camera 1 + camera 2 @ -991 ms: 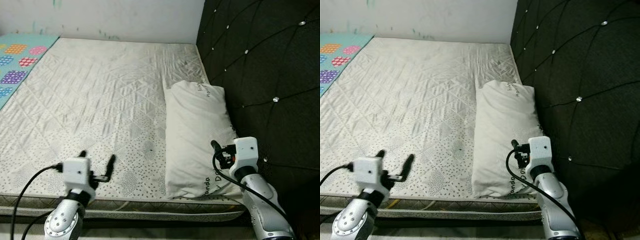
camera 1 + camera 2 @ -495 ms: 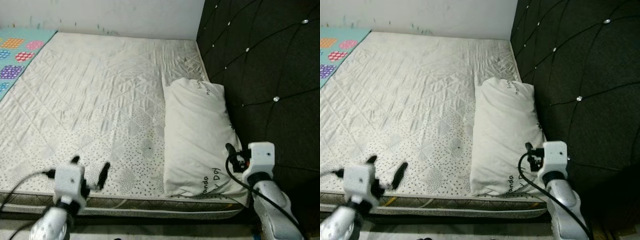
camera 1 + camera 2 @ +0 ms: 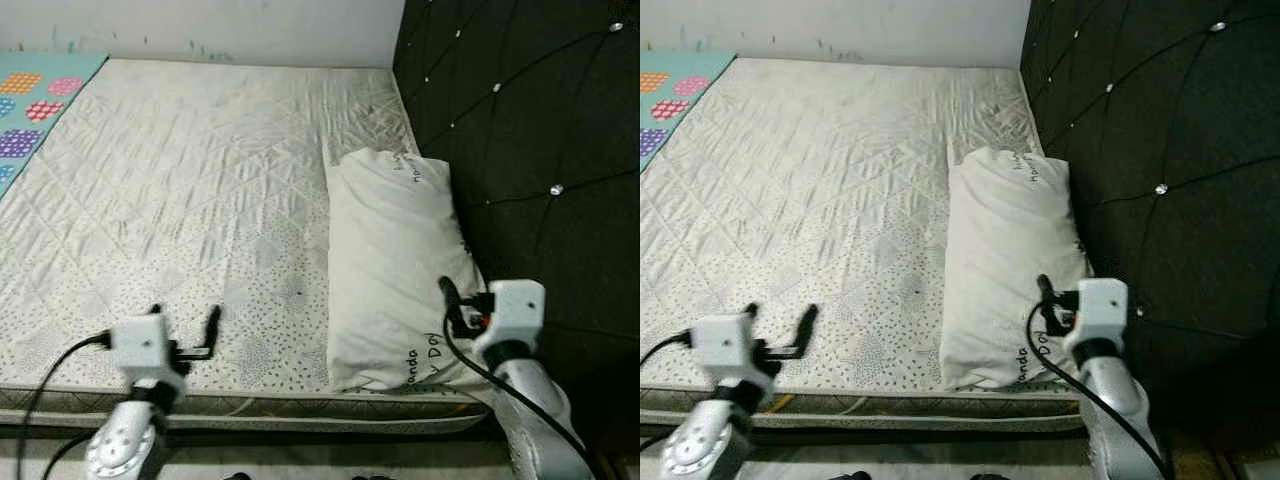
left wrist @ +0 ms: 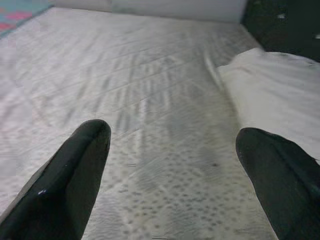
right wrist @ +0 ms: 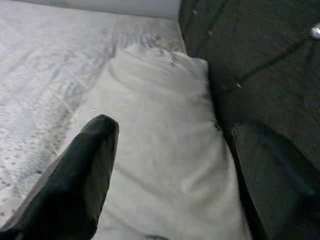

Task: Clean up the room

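A white pillow (image 3: 392,262) with dark lettering lies lengthwise on the bare quilted mattress (image 3: 190,180), against the black tufted headboard (image 3: 530,150). My right gripper (image 3: 458,308) hovers open at the pillow's near right corner, close to the headboard; in the right wrist view the pillow (image 5: 160,145) lies between its spread fingers (image 5: 82,182). My left gripper (image 3: 186,322) is open and empty above the mattress's front edge. In the left wrist view its fingers (image 4: 75,185) frame the mattress (image 4: 150,115) and the pillow (image 4: 275,95).
A colourful play mat (image 3: 35,95) lies at the mattress's far left corner. A white wall (image 3: 200,25) runs along the far side. The mattress's front edge (image 3: 300,410) is just before me, with light grey floor below.
The view has shifted a little downward. Both grippers stay open near the mattress's front edge; the left one is still moving and sits about as high as half a second ago.
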Tool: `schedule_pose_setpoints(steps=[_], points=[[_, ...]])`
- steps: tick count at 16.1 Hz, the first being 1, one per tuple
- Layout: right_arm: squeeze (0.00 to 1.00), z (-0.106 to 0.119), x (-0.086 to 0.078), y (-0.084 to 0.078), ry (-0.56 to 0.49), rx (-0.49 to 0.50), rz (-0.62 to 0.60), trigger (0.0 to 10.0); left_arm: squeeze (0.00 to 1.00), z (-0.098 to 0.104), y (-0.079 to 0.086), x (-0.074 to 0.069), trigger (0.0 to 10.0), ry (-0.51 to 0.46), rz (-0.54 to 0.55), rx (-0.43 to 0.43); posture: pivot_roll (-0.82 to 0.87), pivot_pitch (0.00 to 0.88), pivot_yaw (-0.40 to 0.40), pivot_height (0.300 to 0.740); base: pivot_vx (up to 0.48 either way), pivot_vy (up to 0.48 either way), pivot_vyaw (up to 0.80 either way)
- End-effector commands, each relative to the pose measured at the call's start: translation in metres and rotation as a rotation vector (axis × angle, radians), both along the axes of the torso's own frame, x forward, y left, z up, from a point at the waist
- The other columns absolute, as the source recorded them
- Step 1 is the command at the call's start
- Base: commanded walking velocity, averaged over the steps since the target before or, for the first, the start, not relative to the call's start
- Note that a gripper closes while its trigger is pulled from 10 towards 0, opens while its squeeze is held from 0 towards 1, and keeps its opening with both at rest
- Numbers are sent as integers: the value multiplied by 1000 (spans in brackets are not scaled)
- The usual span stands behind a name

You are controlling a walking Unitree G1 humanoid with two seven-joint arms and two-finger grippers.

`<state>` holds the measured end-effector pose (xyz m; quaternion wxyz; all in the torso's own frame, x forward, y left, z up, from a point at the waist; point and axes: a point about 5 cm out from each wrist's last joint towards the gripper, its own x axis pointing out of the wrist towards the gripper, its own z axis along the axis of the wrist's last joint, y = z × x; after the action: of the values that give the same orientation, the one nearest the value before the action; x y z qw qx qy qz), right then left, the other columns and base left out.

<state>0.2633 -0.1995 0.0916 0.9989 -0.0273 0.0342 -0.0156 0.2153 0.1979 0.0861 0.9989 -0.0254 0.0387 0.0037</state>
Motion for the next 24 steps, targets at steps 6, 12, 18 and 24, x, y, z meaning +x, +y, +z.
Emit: schedule_pose_setpoints(steps=[6,12,18,24], points=[[1000,-2,-2,-7,13,13,-80,10000,0,-1,-1,-3,10000,7,2,34,-121,172,-3,740,0,0,0],[1000,7,6,-3,15,41,-66,10000,0,-1,-1,0,10000,6,24,21,-130,172,-8,740,0,0,0],[0,6,17,10,52,-89,40,10000,0,5,-7,10,10000,-12,9,-11,-139,175,-1,740,0,0,0],[0,6,15,12,82,-49,41,10000,0,6,-12,16,10000,-10,-28,-51,-140,178,9,740,0,0,0]])
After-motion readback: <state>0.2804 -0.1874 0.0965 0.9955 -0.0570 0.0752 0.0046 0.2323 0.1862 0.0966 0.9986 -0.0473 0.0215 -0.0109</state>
